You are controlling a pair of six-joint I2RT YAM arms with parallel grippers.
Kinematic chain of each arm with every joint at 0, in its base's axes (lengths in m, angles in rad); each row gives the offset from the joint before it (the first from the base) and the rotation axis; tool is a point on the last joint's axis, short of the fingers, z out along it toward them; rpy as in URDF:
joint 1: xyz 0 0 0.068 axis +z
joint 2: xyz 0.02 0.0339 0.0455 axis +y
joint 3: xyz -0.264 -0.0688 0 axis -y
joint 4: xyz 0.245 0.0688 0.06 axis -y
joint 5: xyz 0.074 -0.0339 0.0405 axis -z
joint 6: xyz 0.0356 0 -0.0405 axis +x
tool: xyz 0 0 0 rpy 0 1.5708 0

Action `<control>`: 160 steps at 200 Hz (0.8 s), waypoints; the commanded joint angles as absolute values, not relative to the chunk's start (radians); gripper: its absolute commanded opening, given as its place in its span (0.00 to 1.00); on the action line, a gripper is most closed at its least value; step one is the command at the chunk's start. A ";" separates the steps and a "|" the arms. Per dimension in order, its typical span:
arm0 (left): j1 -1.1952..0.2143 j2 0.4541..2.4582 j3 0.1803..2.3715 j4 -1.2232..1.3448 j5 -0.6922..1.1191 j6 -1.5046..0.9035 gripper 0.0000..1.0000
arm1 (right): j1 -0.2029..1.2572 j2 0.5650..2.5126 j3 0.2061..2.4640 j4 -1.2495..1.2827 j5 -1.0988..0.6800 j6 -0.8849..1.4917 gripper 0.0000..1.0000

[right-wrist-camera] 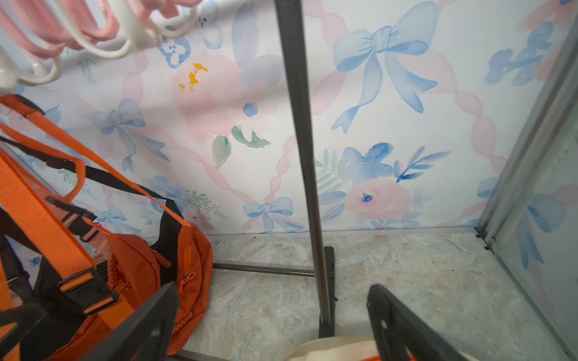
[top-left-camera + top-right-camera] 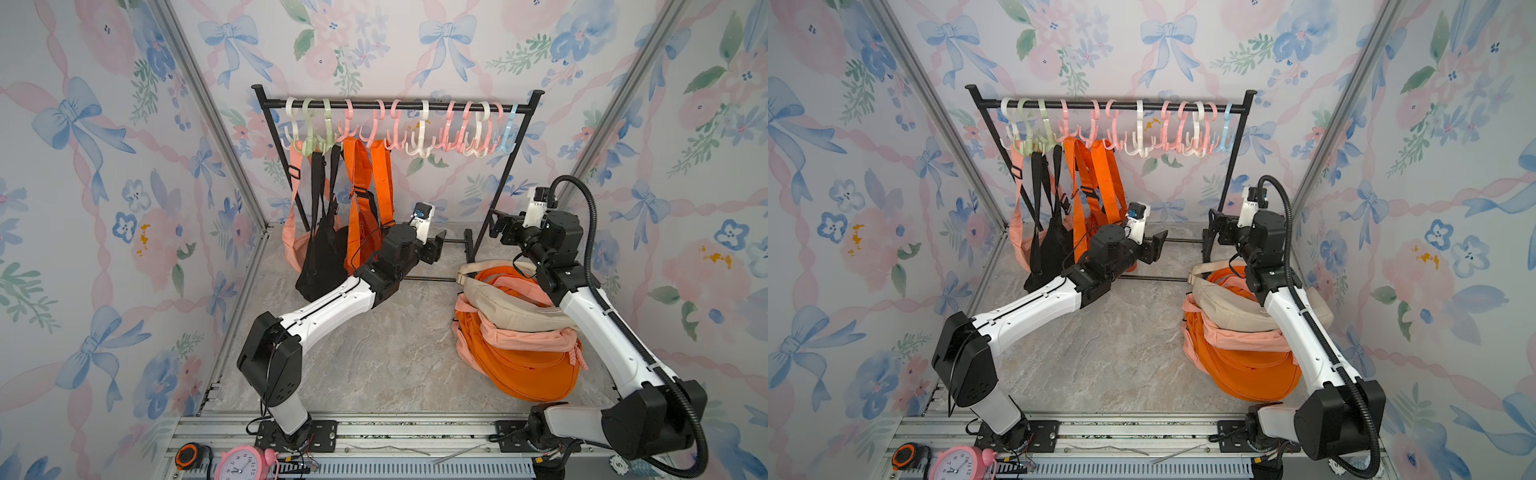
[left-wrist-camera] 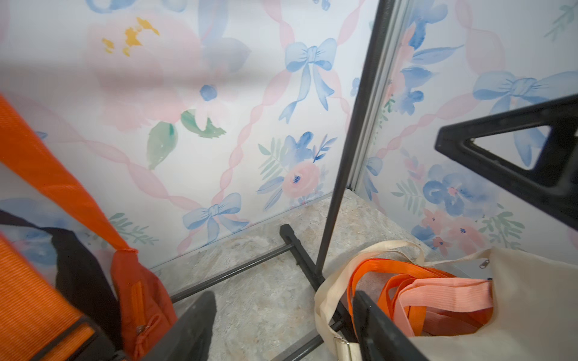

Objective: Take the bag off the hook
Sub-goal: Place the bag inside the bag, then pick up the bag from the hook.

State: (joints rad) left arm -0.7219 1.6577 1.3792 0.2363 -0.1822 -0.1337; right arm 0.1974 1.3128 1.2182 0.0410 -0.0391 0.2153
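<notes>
**A:** Where's the bag?
**B:** The orange fabric sling bag (image 2: pixel 360 237) hangs by its wide webbing strap (image 2: pixel 382 183) from the pink plastic hooks (image 2: pixel 348 129) on the black metal rack (image 2: pixel 399 107). Its body sags low, near the marbled surface (image 2: pixel 374 332).
**A:** Claws?
**B:** Left claw (image 2: pixel 436 245) has its jaws apart and empty, just beside the bag. Right claw (image 2: pixel 500 226) is apart & empty too, by the rack's far post.
**A:** Handling?
**B:** Prob. light, soft, floppy. Best gripped on the strap just under the hooks, then lifted up & off.

The walls (image 2: pixel 83 208) carry a watercolour pattern of pink flowers, green leaves and blue bows. The rack (image 2: pixel 365 105) is black, and its hooks (image 2: pixel 424 133) are white, pale green, pink and one light blue. There is a peach bag (image 2: pixel 297 249), a black bag (image 2: pixel 322 257) and an orange bag (image 2: pixel 365 241). The worktop (image 2: pixel 374 340) is marbled grey-beige.
</notes>
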 commanded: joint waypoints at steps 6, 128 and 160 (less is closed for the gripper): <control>-0.673 1.590 1.336 0.243 -0.243 -0.157 0.71 | 0.267 1.320 1.266 0.056 -0.081 0.181 0.96; -0.470 1.622 1.387 0.247 -0.192 -0.235 0.72 | 0.400 1.461 1.341 0.086 -0.171 0.147 0.96; -0.448 1.684 1.459 0.245 -0.159 -0.236 0.71 | 0.406 1.497 1.365 0.095 -0.187 0.150 0.96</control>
